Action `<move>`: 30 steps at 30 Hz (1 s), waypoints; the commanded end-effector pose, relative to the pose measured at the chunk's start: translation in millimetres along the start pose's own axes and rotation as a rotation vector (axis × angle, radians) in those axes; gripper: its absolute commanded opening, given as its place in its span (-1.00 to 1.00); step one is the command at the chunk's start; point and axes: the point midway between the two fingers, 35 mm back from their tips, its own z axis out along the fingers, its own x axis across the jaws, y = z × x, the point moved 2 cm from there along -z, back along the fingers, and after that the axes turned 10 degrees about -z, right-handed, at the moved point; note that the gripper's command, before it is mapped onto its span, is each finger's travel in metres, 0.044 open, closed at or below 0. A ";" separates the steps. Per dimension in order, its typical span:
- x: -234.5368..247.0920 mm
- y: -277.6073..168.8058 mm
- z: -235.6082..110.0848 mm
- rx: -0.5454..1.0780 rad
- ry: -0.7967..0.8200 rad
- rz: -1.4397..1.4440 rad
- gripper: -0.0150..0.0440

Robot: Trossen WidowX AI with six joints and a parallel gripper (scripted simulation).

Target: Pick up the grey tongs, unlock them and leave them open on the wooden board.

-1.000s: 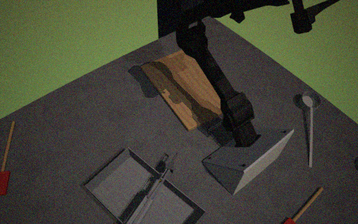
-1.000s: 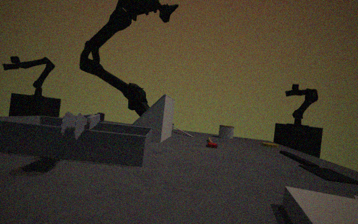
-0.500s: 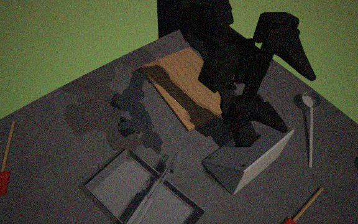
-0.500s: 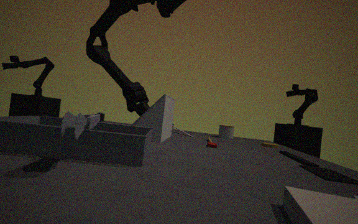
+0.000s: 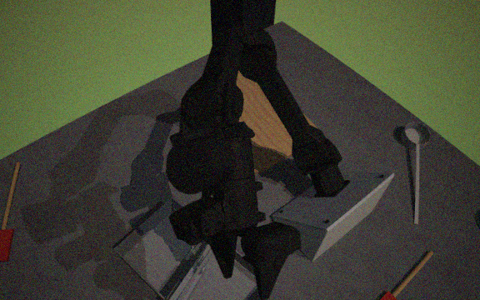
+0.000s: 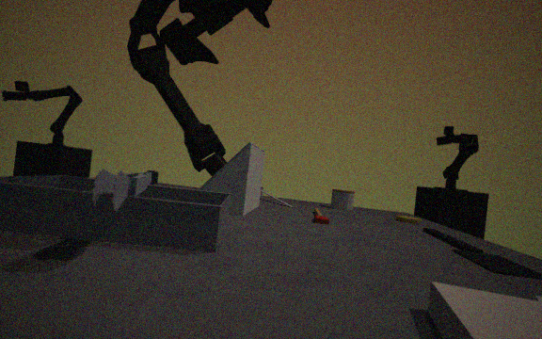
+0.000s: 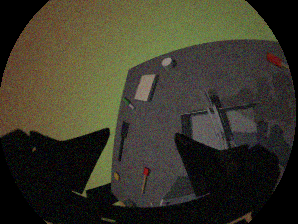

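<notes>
The grey roasting tin sits on the table at the front. The grey tongs lie across it, shut; in the top view my gripper hides most of them. The wooden board lies behind the tin, partly hidden by my arm. My gripper is open and empty. It hangs high above the table, over the tin, well clear of the tongs. In the wrist view part of the table shows far below between the two dark fingers.
A grey wedge-shaped arm base stands right of the tin. A grey spoon lies at the right. Red spatulas lie at the left and the front right. A small cup and a pale slab are also on the table.
</notes>
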 end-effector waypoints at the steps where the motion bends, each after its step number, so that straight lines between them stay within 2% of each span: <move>1: -57.0 -3.2 29.8 0.136 -0.213 -0.085 1.00; 8: -155.0 -21.5 58.8 0.472 -0.501 -0.306 1.00; 11: -187.1 -29.6 63.8 0.611 -0.568 -0.399 1.00; 30: -192.6 -36.0 70.7 0.621 -0.572 -0.406 1.00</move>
